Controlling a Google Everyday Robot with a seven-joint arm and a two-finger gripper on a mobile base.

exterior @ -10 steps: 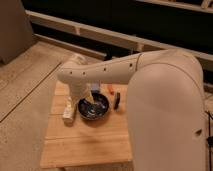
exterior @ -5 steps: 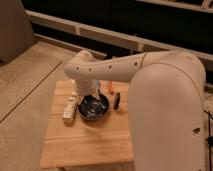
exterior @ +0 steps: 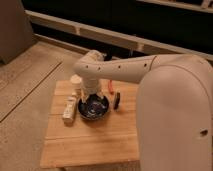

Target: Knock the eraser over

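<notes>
Step in hand: approach (judged); no contact with the eraser yet.
Gripper (exterior: 90,96): hangs well above the middle of the bowl (exterior: 94,110), at the end of the white arm (exterior: 125,70) reaching in from the right.
Gripper state: part open.
Eraser (exterior: 116,100): taken to be the small dark upright piece just right of the bowl, toward the table's back right; identity not certain.
Next move: calls for a sideways sweep to the right, past the bowl's rim, striking the piece high up to tip rather than slide it; needs care around the bowl and the orange item (exterior: 110,87) just behind.
Other items: white bar (exterior: 69,108) lying flat just left of the bowl; white cup (exterior: 76,80) behind the bar.
Surface: table (exterior: 90,145) of light wooden planks, all items grouped toward the back half.
Room: speckled floor (exterior: 25,75) to the left; dark wall (exterior: 150,20) with pale rails behind.
</notes>
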